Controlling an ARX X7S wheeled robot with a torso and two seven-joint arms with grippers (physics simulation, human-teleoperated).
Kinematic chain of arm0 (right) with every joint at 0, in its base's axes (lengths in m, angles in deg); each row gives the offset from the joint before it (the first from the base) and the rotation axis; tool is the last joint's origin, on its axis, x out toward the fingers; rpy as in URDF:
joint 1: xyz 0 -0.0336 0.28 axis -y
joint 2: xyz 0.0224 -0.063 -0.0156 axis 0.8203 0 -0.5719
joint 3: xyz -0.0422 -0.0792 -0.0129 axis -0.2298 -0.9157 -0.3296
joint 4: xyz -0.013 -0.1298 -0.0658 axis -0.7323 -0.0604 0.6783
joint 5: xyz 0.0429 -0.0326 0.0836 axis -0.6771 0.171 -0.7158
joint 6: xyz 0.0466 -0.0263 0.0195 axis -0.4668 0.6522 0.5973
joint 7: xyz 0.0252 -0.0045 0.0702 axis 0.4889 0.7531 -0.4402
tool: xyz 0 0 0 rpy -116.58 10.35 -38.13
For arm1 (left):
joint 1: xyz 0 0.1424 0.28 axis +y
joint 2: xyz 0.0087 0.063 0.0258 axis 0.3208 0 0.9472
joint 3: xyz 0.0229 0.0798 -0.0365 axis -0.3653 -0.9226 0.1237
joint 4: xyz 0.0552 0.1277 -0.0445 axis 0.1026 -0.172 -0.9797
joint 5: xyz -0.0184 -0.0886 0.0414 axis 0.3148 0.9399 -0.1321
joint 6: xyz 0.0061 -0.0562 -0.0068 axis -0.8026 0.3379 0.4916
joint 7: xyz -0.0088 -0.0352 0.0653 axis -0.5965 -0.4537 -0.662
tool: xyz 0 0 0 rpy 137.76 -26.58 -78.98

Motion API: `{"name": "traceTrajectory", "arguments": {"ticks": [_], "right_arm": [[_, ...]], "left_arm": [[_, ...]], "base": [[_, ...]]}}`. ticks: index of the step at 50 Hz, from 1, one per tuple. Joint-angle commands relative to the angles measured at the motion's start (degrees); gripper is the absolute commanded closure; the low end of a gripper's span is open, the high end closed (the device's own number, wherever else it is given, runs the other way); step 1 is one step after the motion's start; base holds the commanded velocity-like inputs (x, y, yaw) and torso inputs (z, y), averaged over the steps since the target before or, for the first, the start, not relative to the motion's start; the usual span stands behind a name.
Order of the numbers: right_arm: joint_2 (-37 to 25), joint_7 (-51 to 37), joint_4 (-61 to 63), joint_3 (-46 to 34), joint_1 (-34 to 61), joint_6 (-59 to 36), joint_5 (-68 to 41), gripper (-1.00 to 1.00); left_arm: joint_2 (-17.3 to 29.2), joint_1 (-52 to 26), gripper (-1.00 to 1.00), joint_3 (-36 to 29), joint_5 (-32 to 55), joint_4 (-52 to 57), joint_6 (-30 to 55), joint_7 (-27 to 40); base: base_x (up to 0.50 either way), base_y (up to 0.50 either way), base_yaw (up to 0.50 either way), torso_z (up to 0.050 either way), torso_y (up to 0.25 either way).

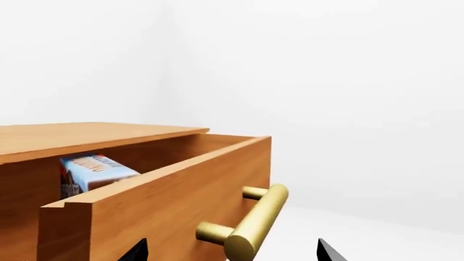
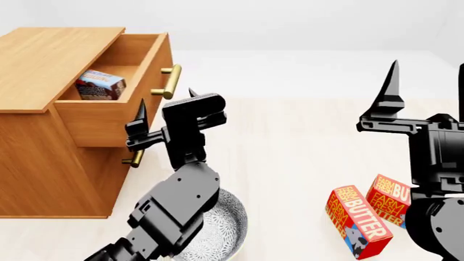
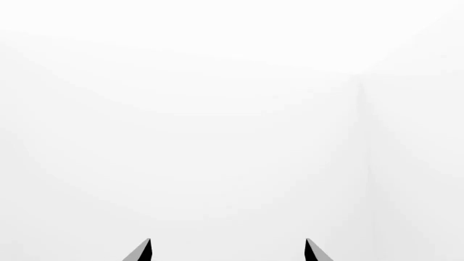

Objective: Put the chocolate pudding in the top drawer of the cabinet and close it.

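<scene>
The chocolate pudding [image 2: 100, 84] lies inside the top drawer [image 2: 108, 117] of the cabinet [image 2: 51, 60], which stands pulled out. In the left wrist view the chocolate pudding [image 1: 94, 173] shows behind the top drawer's front panel [image 1: 174, 206]. My left gripper [image 2: 167, 103] is open just in front of that panel, below the brass handle [image 2: 171, 80]. Seen from the wrist, the left gripper [image 1: 230, 253] has the handle's [image 1: 257, 220] near end between its spread fingers, not clamped. My right gripper [image 2: 427, 73] is raised at the right, open and empty; the right gripper [image 3: 228, 250] faces only white wall.
The lower drawer's handle [image 2: 134, 157] shows behind my left arm. A patterned bowl [image 2: 221, 225] sits on the floor under that arm. Two red-orange butter boxes [image 2: 359, 220] [image 2: 388, 205] lie at the right, near my right arm's base.
</scene>
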Motion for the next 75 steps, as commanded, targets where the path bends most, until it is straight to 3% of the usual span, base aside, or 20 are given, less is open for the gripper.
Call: {"name": "traceTrajectory", "arguments": {"ticks": [1, 75], "right_arm": [[0.32, 0.2, -0.17, 0.14, -0.02, -0.16, 0.08, -1.0], [0.76, 0.84, -0.46, 1.31, -0.77, -0.82, 0.25, -1.0]], "left_arm": [[1.0, -0.71, -1.0, 1.35, 0.05, 0.24, 0.93, 1.95], [3.78, -6.77, -1.0, 7.68, 0.21, -16.62, -2.55, 4.01]], "base": [[0.0, 0.0, 0.0, 0.0, 0.0], [0.0, 0.0, 0.0, 0.0, 0.0]]}}
